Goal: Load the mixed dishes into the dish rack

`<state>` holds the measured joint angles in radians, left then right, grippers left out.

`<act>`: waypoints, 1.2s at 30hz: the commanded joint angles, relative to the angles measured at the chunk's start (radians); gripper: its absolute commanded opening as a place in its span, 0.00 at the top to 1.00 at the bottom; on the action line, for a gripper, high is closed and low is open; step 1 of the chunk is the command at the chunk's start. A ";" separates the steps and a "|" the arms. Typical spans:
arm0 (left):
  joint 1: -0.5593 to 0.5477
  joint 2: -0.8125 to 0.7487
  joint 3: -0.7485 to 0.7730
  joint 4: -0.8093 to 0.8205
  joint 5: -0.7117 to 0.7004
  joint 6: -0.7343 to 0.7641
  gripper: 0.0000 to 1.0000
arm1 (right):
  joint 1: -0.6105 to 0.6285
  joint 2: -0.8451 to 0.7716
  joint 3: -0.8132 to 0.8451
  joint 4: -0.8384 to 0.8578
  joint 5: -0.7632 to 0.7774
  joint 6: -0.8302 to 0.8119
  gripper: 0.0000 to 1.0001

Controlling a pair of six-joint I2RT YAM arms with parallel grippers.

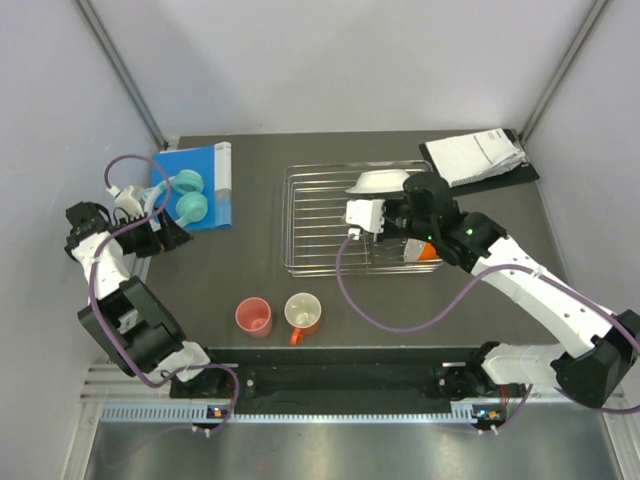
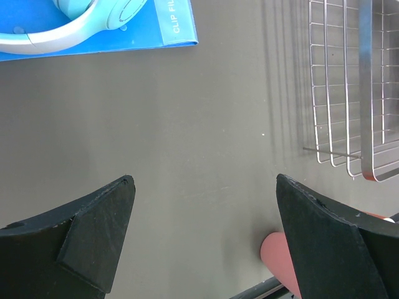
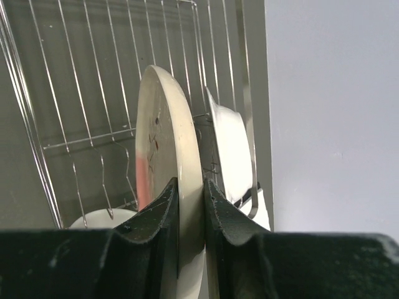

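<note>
- On the near part of the tabletop (image 1: 225, 270), the pink cup (image 1: 254, 317) and the orange white-lined mug (image 1: 302, 313) stand upright just beside each other, cup on the left. Both are outside the rack.
- At the left edge, the left tool (image 2: 204, 180) hangs over bare tabletop with its jaws spread wide and nothing between them.
- The dish rack (image 1: 310, 220) sits mid-table, right of centre. An orange dish (image 1: 427, 252), mostly hidden by the right arm, lies at its near right corner.
- Over the rack, the right tool (image 3: 190, 193) is clamped on the rim of the cream-and-pink plate (image 3: 163, 156), which stands on edge above the wire bars.
- Just beyond the plate, the white shallow bowl (image 1: 378, 181) leans at the rack's far side.
- Far left lies a blue clip file (image 1: 210, 180) with teal headphones (image 1: 188, 195) on it. Far right lie white papers (image 1: 478, 155) on a black board.
</note>
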<state>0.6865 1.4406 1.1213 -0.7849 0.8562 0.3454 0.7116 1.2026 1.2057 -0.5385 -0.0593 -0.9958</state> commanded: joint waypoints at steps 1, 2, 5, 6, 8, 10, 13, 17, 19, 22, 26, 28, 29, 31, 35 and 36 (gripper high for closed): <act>-0.001 0.009 0.002 0.032 0.020 0.000 0.01 | -0.003 0.028 0.029 0.086 0.032 -0.050 1.00; -0.001 0.009 0.000 0.033 0.021 0.001 0.01 | -0.003 0.043 0.029 0.083 0.033 -0.050 1.00; -0.001 0.007 -0.006 0.039 0.018 0.003 0.01 | -0.003 0.077 0.029 0.081 0.035 -0.050 1.00; -0.001 0.007 -0.009 0.038 0.017 0.004 0.01 | -0.003 0.087 0.031 0.081 0.041 -0.050 1.00; -0.001 0.007 -0.011 0.039 0.009 0.009 0.01 | -0.003 0.112 0.034 0.081 0.045 -0.052 1.00; -0.001 0.007 -0.014 0.036 0.007 0.013 0.01 | -0.003 0.129 0.034 0.086 0.053 -0.053 1.00; -0.001 0.011 -0.014 0.035 0.003 0.021 0.01 | -0.001 0.152 0.031 0.086 0.088 -0.055 1.00; -0.001 0.015 -0.014 0.038 0.007 0.021 0.01 | -0.001 0.166 0.022 0.089 0.104 -0.041 1.00; -0.001 0.015 -0.012 0.039 0.009 0.024 0.01 | -0.003 0.164 0.011 0.081 0.118 -0.029 0.88; -0.001 0.014 -0.008 0.039 0.004 0.027 0.01 | 0.005 0.149 -0.003 0.061 0.119 0.002 0.82; -0.001 0.014 0.001 0.035 0.004 0.027 0.01 | 0.018 0.134 -0.017 0.025 0.130 0.055 0.63; -0.001 0.009 0.006 0.032 0.007 0.024 0.01 | 0.032 0.114 -0.040 0.014 0.134 0.074 0.57; 0.001 0.007 0.009 0.030 0.007 0.024 0.01 | 0.034 0.112 -0.044 0.009 0.136 0.080 0.57; -0.001 0.006 0.011 0.027 0.010 0.023 0.01 | 0.045 0.103 -0.052 -0.014 0.138 0.097 0.56; -0.001 0.001 0.024 0.021 0.001 0.024 0.01 | 0.066 0.077 -0.066 -0.032 0.153 0.118 0.44; -0.001 0.001 0.028 0.015 0.001 0.026 0.01 | 0.072 0.072 -0.064 -0.046 0.153 0.124 0.42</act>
<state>0.6865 1.4498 1.1137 -0.7753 0.8478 0.3542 0.7578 1.3342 1.1389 -0.5602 0.0700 -0.9161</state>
